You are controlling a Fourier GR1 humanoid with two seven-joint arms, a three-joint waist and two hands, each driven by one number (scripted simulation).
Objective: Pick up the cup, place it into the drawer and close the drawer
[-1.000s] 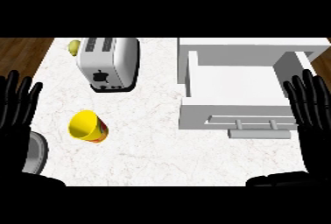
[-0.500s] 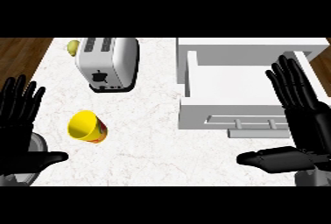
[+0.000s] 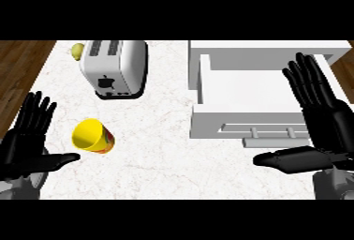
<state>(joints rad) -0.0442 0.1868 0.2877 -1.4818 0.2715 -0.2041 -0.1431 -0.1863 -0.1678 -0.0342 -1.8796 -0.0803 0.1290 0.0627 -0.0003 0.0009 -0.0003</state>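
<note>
A yellow cup (image 3: 94,137) stands upright on the white marble counter (image 3: 159,154), its open mouth facing up. My left hand (image 3: 26,145) is open at the lower left, its thumb reaching toward the cup without touching it. The white drawer (image 3: 252,96) stands pulled open at the right, with a handle bar (image 3: 266,130) on its front. Over the drawer's right side my right hand (image 3: 325,124) is open, fingers straight up and thumb stretched left below the drawer front.
A silver toaster (image 3: 114,67) stands at the back left of the counter, with a small yellow-green object (image 3: 77,49) behind it. Brown wood floor (image 3: 19,70) shows past the counter's left edge.
Both hands have moved inward and up from the view's edges. The right hand now reaches over the drawer's right side, and the left hand has come nearer the cup.
</note>
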